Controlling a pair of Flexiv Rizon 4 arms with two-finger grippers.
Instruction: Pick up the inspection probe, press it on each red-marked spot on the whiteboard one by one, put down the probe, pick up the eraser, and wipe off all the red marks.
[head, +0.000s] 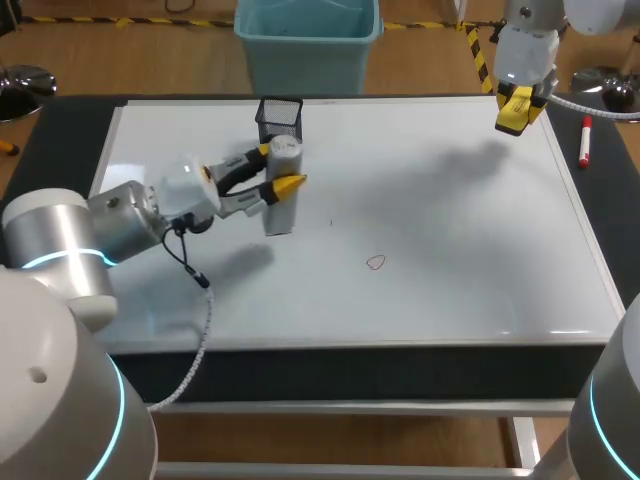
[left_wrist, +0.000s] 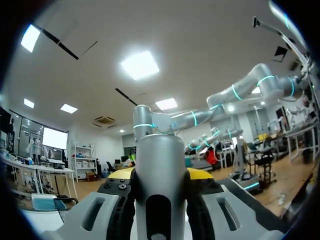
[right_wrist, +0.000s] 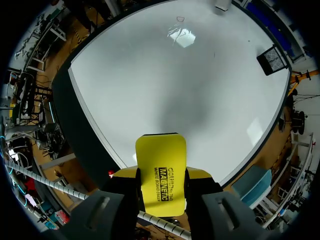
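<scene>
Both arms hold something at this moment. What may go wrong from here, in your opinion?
1. The left claw grips the probe close to the black mesh holder; a careless swing may knock the holder over.
2. The right claw holds the yellow eraser; if it goes to the red mark while the left arm is over the whiteboard, the two may collide.

The dark bench (head: 68, 118) carries a whiteboard (head: 440, 220). A red marker (head: 585, 141) lies on the bench just beside the right gripper (head: 518, 116).
</scene>
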